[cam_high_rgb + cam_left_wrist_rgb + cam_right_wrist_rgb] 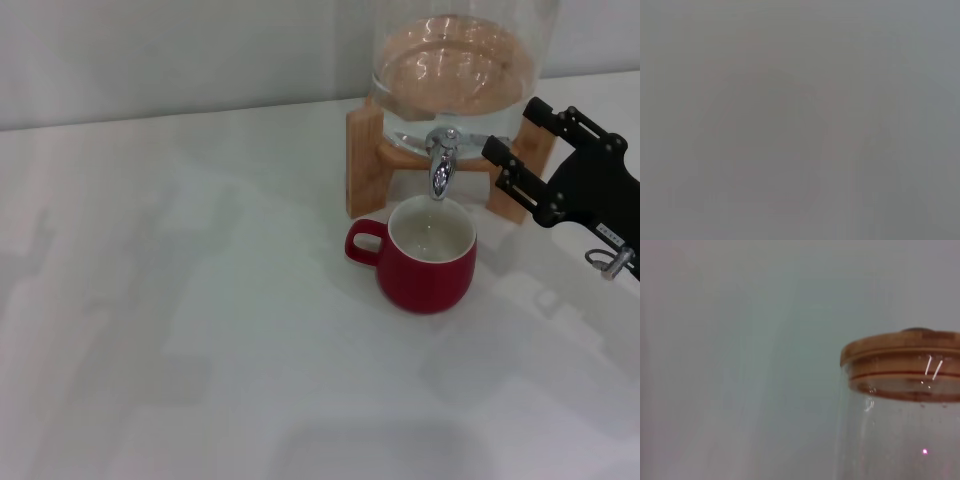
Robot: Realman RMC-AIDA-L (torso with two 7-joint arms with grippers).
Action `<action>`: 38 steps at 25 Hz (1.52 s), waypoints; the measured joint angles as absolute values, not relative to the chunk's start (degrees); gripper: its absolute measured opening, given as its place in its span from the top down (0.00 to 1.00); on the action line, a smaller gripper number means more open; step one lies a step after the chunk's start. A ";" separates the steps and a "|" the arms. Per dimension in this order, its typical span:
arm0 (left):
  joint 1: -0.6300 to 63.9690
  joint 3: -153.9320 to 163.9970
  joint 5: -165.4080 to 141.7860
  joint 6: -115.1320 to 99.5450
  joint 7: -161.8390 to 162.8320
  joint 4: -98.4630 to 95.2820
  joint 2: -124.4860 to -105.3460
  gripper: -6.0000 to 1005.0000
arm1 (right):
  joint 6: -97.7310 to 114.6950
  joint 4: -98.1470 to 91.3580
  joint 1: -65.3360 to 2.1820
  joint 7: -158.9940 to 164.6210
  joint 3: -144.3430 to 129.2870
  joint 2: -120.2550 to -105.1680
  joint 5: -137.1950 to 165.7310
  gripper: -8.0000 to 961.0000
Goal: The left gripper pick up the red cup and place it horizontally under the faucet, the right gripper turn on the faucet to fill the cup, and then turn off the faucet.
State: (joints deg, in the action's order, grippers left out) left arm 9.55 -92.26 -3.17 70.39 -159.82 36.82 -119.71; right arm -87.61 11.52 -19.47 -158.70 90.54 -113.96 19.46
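The red cup (428, 262) stands upright on the white desk (200, 330) near its far edge, directly beneath the faucet (441, 163) of the glass dispenser (455, 70). The right claw (512, 132) hovers beside the faucet — fingers spread, touching nothing.

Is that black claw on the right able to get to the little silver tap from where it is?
Probably yes: the right gripper hangs open beside the faucet, nothing between them.

Head view looking down on table (150, 350), right wrist view close to dispenser (900, 405), shared with head view
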 joint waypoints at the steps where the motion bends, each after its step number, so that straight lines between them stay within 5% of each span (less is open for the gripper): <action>1: 9.55 -92.26 -3.17 70.39 -159.82 36.82 -119.71 0.25 | -87.16 11.52 -19.51 -158.74 90.52 -113.91 19.46 0.36; 38: 9.93 -91.84 -3.17 70.66 -159.78 37.36 -119.44 0.25 | -85.49 11.42 -19.26 -158.92 90.35 -113.20 25.09 0.36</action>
